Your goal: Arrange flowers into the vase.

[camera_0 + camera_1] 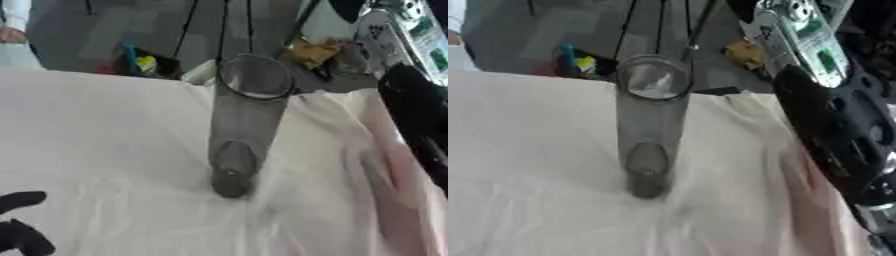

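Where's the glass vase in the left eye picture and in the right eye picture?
Left eye view: vase stands just right of centre on the white cloth.
Right eye view: vase sits just left of centre.
Shared landmark: the yellow thing beyond its rim.

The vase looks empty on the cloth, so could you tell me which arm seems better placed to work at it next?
Probably the right. The right arm reaches in along the right edge beside the vase, with its hand partly in view. The left hand sits low in the near-left corner, farther away. A flower's stem is visible.
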